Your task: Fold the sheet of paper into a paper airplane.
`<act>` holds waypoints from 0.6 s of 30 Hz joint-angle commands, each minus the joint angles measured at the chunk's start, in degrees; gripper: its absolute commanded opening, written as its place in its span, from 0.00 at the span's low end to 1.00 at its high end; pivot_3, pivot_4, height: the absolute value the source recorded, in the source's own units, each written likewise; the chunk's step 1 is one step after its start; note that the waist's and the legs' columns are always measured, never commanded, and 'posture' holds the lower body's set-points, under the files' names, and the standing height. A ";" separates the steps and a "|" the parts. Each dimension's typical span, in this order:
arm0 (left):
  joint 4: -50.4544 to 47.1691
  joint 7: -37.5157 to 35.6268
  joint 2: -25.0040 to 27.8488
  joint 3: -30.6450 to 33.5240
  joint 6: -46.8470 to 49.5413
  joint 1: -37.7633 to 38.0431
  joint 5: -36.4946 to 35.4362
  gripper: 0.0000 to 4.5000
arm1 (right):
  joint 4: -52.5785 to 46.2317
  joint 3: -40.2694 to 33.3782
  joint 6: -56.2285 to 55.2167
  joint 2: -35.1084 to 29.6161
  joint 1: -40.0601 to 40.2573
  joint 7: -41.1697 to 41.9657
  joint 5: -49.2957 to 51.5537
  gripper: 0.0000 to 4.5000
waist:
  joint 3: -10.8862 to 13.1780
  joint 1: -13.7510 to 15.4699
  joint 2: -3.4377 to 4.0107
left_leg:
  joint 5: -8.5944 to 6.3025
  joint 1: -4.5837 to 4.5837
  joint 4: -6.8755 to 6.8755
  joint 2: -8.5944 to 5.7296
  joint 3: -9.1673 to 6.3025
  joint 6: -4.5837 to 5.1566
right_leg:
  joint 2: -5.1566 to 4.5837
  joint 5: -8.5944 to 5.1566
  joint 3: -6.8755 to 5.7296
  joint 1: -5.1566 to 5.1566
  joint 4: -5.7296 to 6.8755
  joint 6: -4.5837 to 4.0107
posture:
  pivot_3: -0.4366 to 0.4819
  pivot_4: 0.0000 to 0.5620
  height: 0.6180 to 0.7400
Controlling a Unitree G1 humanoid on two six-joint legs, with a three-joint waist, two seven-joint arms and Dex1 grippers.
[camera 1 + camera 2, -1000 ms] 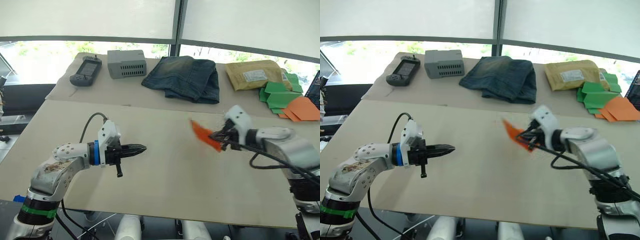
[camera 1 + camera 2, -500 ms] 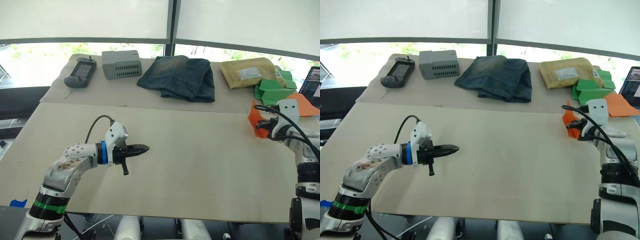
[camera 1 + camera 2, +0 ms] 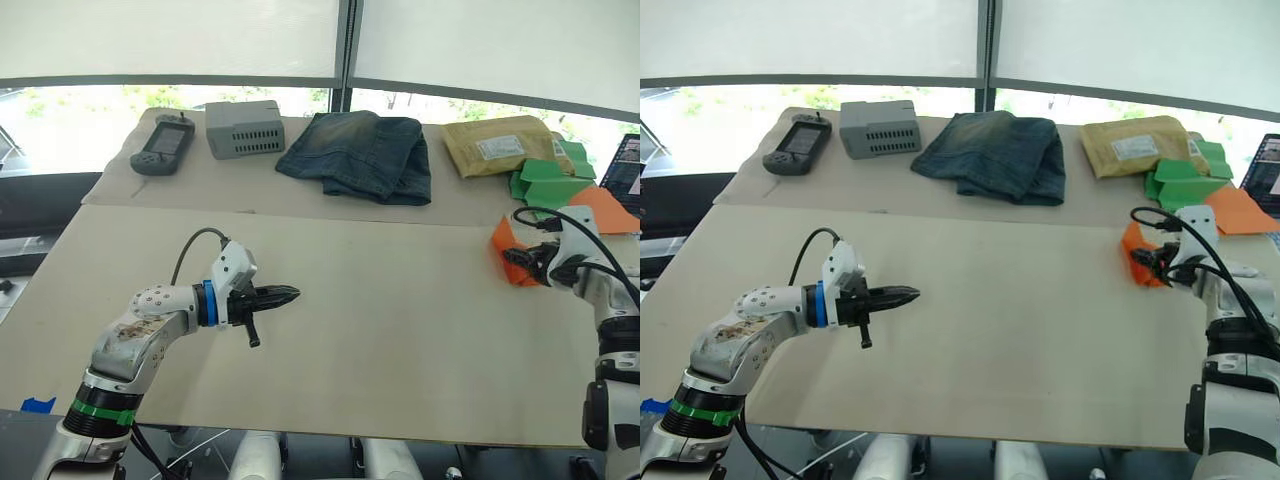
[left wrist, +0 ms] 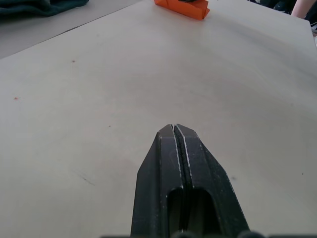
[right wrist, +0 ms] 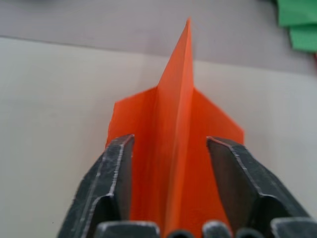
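Right gripper (image 5: pixel 168 148): the 2 black fingers (image 5: pixel 116 173) stand spread, 1 on each side of the paper airplane (image 5: pixel 173 134); its raised fin runs up the gap between them and its flat wings spread beneath. Whether the pads touch the paper cannot be told. In the head views the folded orange paper sits at the right edge of the front table (image 3: pixel 400 330), just ahead of that gripper.

Left gripper (image 4: pixel 177 130): fingers pressed together, tips closed on nothing, held above bare tabletop left of centre, well apart from the airplane.

On the rear table (image 3: pixel 260 185), left to right: a dark handheld device (image 3: pixel 162 145), a grey vented box (image 3: pixel 245 128), folded jeans (image 3: pixel 360 155), a tan padded envelope (image 3: pixel 500 146) with a white label, its print too small to read, then green paper pieces (image 3: pixel 548 185) beside flat orange pieces (image 3: pixel 608 208).
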 commanded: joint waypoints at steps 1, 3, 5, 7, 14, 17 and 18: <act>-0.65 -0.27 -0.18 1.88 -0.03 -1.43 -1.59 0.00 | -7.43 -4.32 -0.12 -3.46 0.87 2.40 3.16 0.91 | 0.00 0.02 0.00 | 0.00 0.00 0.00 0.00 0.00 0.00 | 0.00 0.00 0.00 0.00 0.00 0.00 | 0.48 0.27 0.80; -0.27 -0.23 -0.06 1.96 0.32 -1.86 -1.43 0.00 | -13.07 -6.30 0.23 -4.55 3.48 6.18 6.26 0.99 | 0.00 0.17 0.00 | 0.00 0.00 0.00 0.01 -0.01 0.00 | 0.01 0.00 -0.01 0.00 0.00 0.00 | 0.48 0.27 0.80; 0.18 0.26 0.04 2.22 0.33 -2.08 -0.83 0.00 | -23.18 -8.88 1.31 -5.04 8.96 14.01 12.76 0.99 | 0.00 0.37 0.00 | 0.00 0.01 0.00 0.02 -0.05 0.00 | 0.03 -0.01 -0.05 0.03 -0.01 0.01 | 0.48 0.27 0.80; 0.54 1.03 0.09 2.63 -0.27 -2.03 0.08 0.00 | -33.26 -11.41 3.58 -5.19 15.01 20.17 19.31 0.99 | 0.00 0.43 0.01 | 0.00 0.03 0.00 0.05 -0.07 0.00 | 0.05 -0.03 -0.06 0.06 -0.01 0.04 | 0.48 0.27 0.80; 1.79 0.74 1.37 3.20 -5.94 1.41 3.81 0.00 | -57.02 -11.26 0.78 -2.45 35.67 20.34 20.67 0.99 | -0.01 0.58 0.01 | 0.00 0.09 0.05 0.06 -0.02 0.00 | -0.02 -0.18 -0.03 0.12 0.00 0.37 | 0.48 0.27 0.80; 1.40 1.19 1.29 3.63 -6.72 3.70 3.84 0.00 | -59.63 -9.48 -7.22 1.51 40.69 20.32 17.56 0.99 | -0.01 0.56 0.01 | -0.01 0.10 0.26 0.15 -0.01 -0.01 | 0.04 -0.13 -0.04 0.13 0.05 0.32 | 0.48 0.27 0.80; 1.33 1.48 1.23 3.74 -7.13 4.48 4.08 0.00 | -60.24 -8.71 -7.73 1.96 41.90 20.75 17.44 0.99 | -0.01 0.59 0.02 | -0.01 0.11 0.28 0.15 -0.02 -0.01 | 0.02 -0.13 -0.05 0.14 0.07 0.32 | 0.48 0.27 0.80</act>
